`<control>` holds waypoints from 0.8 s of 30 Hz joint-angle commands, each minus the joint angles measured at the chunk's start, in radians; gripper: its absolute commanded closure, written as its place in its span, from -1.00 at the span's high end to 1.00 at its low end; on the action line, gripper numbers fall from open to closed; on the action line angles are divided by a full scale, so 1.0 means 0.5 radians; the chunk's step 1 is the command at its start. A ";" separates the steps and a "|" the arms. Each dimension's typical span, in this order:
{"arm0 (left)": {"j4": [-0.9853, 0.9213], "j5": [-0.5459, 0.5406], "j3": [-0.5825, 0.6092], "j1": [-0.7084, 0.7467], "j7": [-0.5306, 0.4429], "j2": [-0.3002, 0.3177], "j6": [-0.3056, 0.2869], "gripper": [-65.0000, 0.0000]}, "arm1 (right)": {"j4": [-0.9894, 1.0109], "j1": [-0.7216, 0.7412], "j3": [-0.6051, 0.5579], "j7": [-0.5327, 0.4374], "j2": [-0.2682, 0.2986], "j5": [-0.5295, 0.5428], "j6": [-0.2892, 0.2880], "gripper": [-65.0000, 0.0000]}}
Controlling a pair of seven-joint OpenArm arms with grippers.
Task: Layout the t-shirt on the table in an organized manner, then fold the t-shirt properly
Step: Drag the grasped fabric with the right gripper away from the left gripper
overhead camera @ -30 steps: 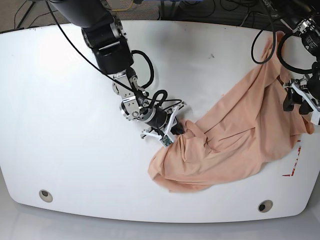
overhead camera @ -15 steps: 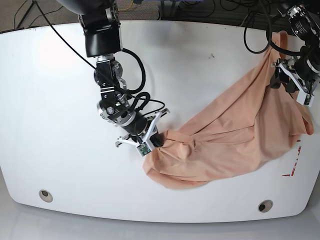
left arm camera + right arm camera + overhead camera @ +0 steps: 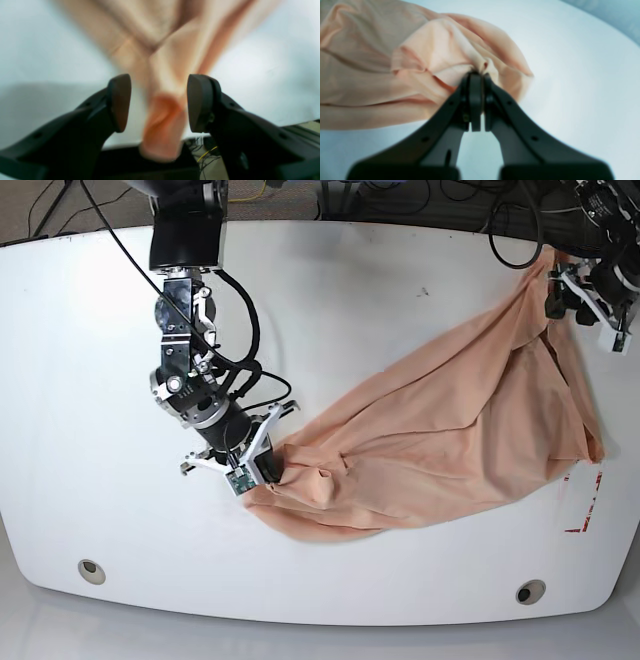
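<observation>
The peach t-shirt [image 3: 470,420] lies stretched slantwise across the white table [image 3: 400,290], from front centre to the far right corner. My right gripper [image 3: 265,472] is shut on its bunched left end; the right wrist view shows the fingertips [image 3: 476,75] pinching a puckered fold of the t-shirt [image 3: 395,62]. My left gripper [image 3: 565,305] is at the far right, where the shirt's upper end rises to it. In the left wrist view the left gripper [image 3: 158,82] stands open, and a blurred strand of the t-shirt [image 3: 150,32] runs between the fingers [image 3: 120,102] without touching the pads.
Two round grommet holes [image 3: 91,570] [image 3: 530,592] sit near the front edge. Red marks [image 3: 585,510] lie at the front right, partly under the shirt's hem. A dark speck [image 3: 424,291] is on the far side. Cables hang beyond the far edge.
My right gripper has dragged the shirt's end leftward across the table. The left gripper has moved toward the far right corner, and the cloth between them is pulled longer and flatter.
</observation>
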State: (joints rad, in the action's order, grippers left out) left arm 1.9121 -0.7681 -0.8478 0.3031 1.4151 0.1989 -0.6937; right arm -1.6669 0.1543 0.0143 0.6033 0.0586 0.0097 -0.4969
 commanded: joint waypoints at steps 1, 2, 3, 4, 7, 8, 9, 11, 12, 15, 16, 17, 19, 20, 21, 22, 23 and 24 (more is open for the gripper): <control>0.035 -0.033 -0.030 0.009 -0.038 0.030 -0.009 0.03 | -0.053 0.015 0.013 -0.042 0.010 0.022 0.010 -1.00; 0.035 -0.033 -0.043 0.012 -0.038 0.030 -0.009 0.03 | -0.059 0.009 0.016 -0.039 0.013 0.022 0.010 -1.00; 0.035 -0.033 -0.055 0.018 -0.038 0.030 -0.009 0.03 | -0.059 -0.003 0.019 -0.039 0.013 0.022 0.010 -1.00; 0.035 -0.033 -0.061 0.024 -0.038 0.033 -0.009 0.03 | -0.059 -0.009 0.019 -0.039 0.013 0.022 0.010 -1.00; 0.032 -0.027 -0.070 0.034 -0.038 0.033 -0.009 0.03 | -0.062 -0.025 0.019 -0.039 0.013 0.022 0.010 -1.00; 0.032 -0.027 -0.058 0.034 -0.038 0.033 -0.009 0.03 | -0.062 -0.028 0.019 -0.039 0.013 0.022 0.010 -1.00; 0.032 -0.027 -0.055 0.037 -0.038 0.033 -0.009 0.03 | -0.062 -0.028 0.019 -0.039 0.013 0.022 0.010 -1.00; 0.032 -0.027 -0.009 0.037 -0.038 0.033 -0.009 0.03 | -0.062 -0.055 0.019 -0.039 0.013 0.022 0.010 -1.00; 0.032 -0.027 0.022 0.037 -0.038 0.033 -0.009 0.03 | -0.071 -0.065 0.019 -0.039 0.013 0.022 0.010 -1.00; 0.032 0.000 0.111 0.037 -0.038 0.033 -0.009 0.03 | -0.111 -0.077 0.019 -0.039 0.013 0.022 0.010 -1.00; 0.032 0.028 0.141 0.037 -0.038 0.033 -0.009 0.03 | -0.120 -0.083 0.019 -0.039 0.010 0.022 0.010 -1.00; 0.032 0.065 0.169 0.037 -0.038 0.033 -0.009 0.03 | -0.129 -0.086 0.019 -0.039 0.004 0.022 0.010 -1.00; 0.032 0.145 0.212 0.034 -0.038 0.030 -0.009 0.04 | -0.148 -0.095 0.019 -0.039 0.001 0.022 0.010 -1.00; 0.032 0.200 0.243 0.031 -0.038 0.030 -0.009 0.04 | -0.151 -0.101 0.016 -0.039 0.001 0.022 0.010 -1.00; 0.032 0.230 0.258 0.031 -0.038 0.030 -0.009 0.04 | -0.154 -0.108 0.016 -0.039 0.001 0.022 0.010 -1.00; 0.032 0.267 0.289 0.031 -0.038 0.030 -0.009 0.04 | -0.157 -0.111 0.016 -0.039 0.001 0.022 0.010 -1.00; 0.032 0.292 0.307 0.031 -0.038 0.030 -0.009 0.04 | -0.160 -0.111 0.016 -0.039 0.001 0.022 0.010 -1.00; 0.032 0.316 0.335 0.031 -0.038 0.030 -0.009 0.04 | -0.160 -0.114 0.016 -0.039 0.004 0.022 0.010 -1.00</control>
State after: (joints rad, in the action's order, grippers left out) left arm 1.9121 -0.6098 -0.6926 0.3199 1.4033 0.1993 -0.6968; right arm -1.7226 0.0803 0.0208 0.6102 0.0608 0.0071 -0.4969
